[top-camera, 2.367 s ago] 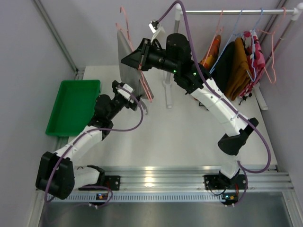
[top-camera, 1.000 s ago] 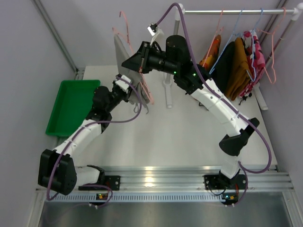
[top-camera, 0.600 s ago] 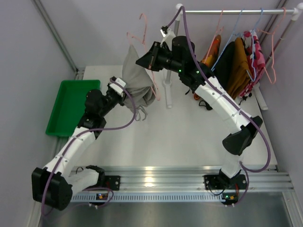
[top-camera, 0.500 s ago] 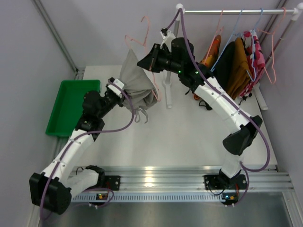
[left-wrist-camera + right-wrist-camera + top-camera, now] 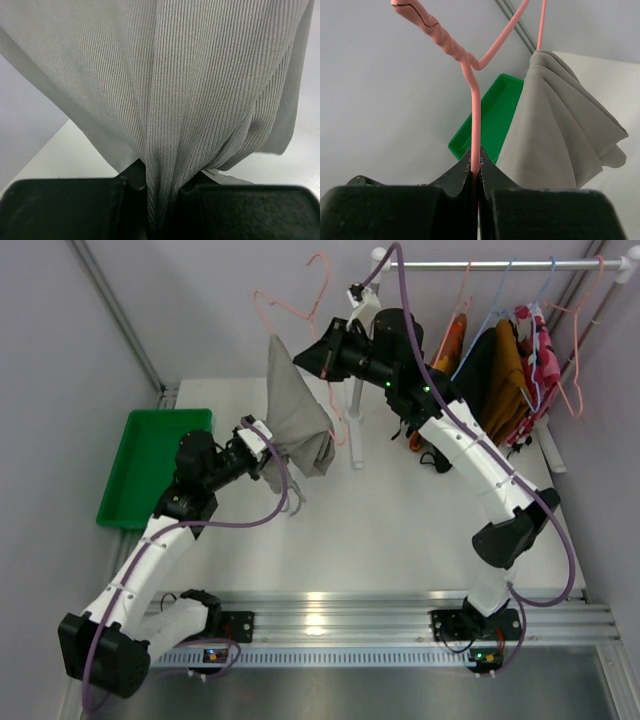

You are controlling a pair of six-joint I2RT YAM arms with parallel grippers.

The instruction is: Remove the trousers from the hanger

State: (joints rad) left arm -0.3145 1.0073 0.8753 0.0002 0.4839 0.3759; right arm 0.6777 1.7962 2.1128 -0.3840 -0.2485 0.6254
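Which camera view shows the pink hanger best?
Top external: the hanger shows whole, hook and triangle, carrying the trousers. Right wrist shows only its neck and upper wires, clamped in the right gripper; left wrist shows only fabric.

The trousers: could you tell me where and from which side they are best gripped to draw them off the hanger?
Grip the trousers at the loose lower fabric, from the left arm's side. The cloth hangs draped over the hanger and bunches into a narrow fold there, which the left gripper pinches; the right gripper holds its wire.

The white counter point(image 5: 400, 530) carries a green tray point(image 5: 150, 470) at its left edge and a white post point(image 5: 357, 440) toward the back.
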